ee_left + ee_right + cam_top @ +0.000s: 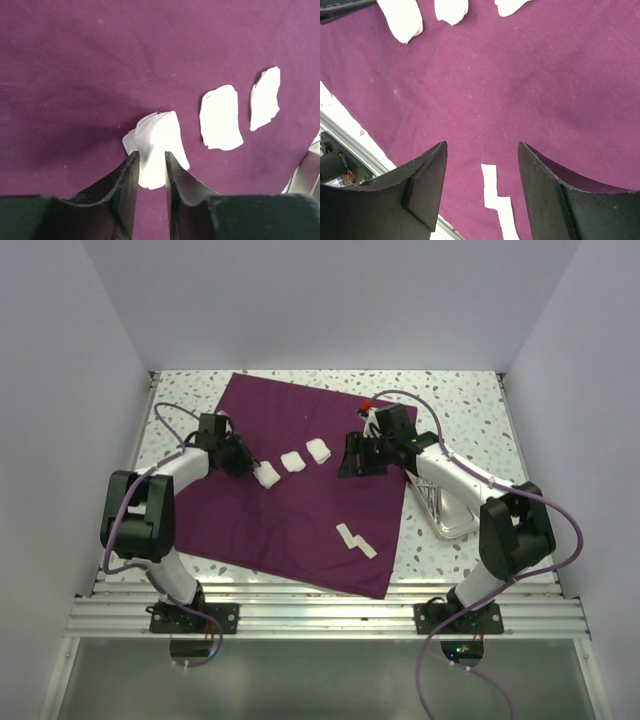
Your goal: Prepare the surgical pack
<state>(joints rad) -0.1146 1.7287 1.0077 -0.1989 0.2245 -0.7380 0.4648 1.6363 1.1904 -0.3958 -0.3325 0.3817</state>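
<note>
In the top view the surgical pack's purple cloth (300, 530) lies spread flat beneath both claws. The left gripper (243, 462) tips at the nearest gauze square (268, 476), and the right gripper (352, 460) hangs open, with the metal tray (450, 520) behind it. In the left wrist view the jaws stand slightly parted about the gauze's near edge (160, 135); if it clings to a finger, lifting could drag it askew. In the right wrist view the jaws are wide, with a white strip (495, 200) just below between them. A deep grab there could ruck the cloth.

tray: a silver metal tray (450, 524) is seen at the right side, partly covered | surface: a white speckled tabletop (455, 400) is laid beneath | near edge: aluminium rails (320, 615) are fitted across | surround: pale walls (330, 300) are set left, far and right
</note>
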